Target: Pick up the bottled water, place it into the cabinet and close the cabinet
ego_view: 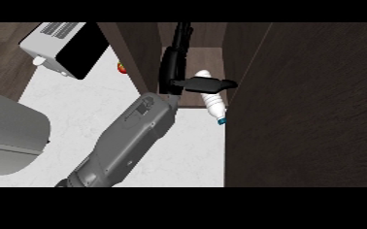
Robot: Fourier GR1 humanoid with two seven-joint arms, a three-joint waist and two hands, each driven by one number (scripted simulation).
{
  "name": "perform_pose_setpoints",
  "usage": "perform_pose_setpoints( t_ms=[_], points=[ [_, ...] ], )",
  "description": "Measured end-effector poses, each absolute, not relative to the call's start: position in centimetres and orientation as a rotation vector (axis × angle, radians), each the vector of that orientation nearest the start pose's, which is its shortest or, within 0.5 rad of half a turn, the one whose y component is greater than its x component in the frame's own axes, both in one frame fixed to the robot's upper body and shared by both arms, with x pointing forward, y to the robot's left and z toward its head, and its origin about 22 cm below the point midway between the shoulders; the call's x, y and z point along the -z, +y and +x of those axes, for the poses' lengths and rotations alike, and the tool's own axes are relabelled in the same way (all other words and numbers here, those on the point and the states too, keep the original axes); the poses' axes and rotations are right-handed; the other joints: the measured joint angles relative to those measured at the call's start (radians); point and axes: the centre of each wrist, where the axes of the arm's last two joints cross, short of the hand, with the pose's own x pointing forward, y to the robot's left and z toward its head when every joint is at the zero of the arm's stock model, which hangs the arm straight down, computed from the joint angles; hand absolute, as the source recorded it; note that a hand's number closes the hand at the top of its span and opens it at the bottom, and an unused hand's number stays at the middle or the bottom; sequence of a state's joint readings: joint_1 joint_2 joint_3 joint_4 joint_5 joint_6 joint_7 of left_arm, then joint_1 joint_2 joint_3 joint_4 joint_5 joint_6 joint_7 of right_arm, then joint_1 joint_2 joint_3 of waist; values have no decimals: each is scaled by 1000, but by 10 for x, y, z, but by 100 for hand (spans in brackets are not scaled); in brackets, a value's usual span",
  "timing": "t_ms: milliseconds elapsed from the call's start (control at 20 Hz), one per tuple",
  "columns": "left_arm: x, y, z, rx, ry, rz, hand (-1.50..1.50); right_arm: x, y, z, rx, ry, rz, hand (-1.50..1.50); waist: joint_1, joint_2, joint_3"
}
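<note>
The bottled water (212,100) is a white bottle with a blue cap. It lies on its side on the floor of the open cabinet (206,58), cap pointing toward the cabinet's front edge. My left hand (172,69) reaches into the cabinet just left of the bottle. Its fingers are straight and point into the cabinet, and its thumb (208,84) sticks out rightward across the bottle's far end. The hand is open and does not curl round the bottle. My right hand does not show.
A wide dark cabinet door (301,106) stands open along the right side. Another dark panel (136,53) flanks the opening on the left. A white and black appliance (61,48), a small red item (123,68) and a grey object (22,131) sit on the white counter (193,150).
</note>
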State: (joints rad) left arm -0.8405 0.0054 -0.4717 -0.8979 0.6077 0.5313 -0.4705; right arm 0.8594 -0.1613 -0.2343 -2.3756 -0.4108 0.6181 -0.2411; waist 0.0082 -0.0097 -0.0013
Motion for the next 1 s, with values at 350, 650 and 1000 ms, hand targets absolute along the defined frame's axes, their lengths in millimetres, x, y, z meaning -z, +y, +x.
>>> perform_pose_setpoints(
  t_ms=[350, 650, 1000],
  points=[
    [-54, 55, 315, -47, -1904, -306, -150, -104, -313, 42, -210, -1858, 217, -150, 6, 0, 0],
    [-44, 75, 268, -70, -1883, -348, -150, -103, -306, 49, -235, -1848, 276, 150, 4, 3, 0],
    [-37, 103, 226, -103, -1877, -349, -150, -103, -298, 55, -399, -1739, 473, 150, 6, 3, 0]
  ],
)
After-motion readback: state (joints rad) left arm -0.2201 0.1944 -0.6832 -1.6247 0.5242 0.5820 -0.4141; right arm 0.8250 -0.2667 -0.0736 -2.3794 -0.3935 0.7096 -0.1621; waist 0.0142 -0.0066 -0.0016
